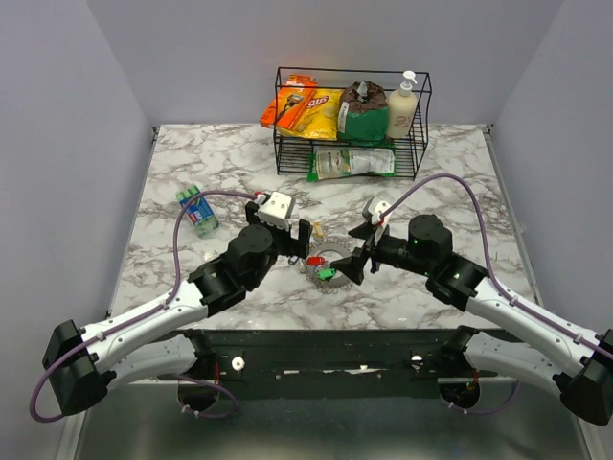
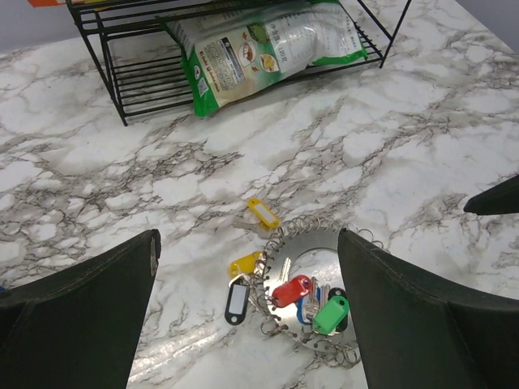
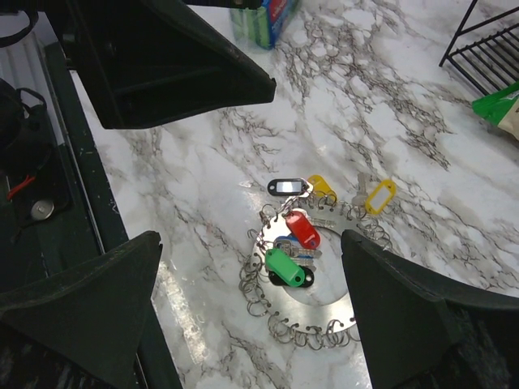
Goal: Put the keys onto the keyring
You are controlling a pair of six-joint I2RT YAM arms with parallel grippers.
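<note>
Centrally, we see one keyring (image 1: 337, 251) lying flat on the marble table (image 1: 450, 192). We count at least six keys (image 2: 290, 290) at its rim: two yellow, one red, one green, one blue, one black. One yellow key (image 2: 262, 212) lies just outside it. The left gripper (image 1: 302, 244) and right gripper (image 1: 356, 251) flank it, both spread wide and empty. Beyond it stands one wire rack (image 1: 284, 144), and off to the left one green pack (image 1: 196, 209).

Robot lab test cell, plain grey walls (image 1: 57, 105), marble-look table (image 1: 460, 177), wire rack (image 1: 290, 153) w/ snack bags (image 1: 321, 110)
</note>
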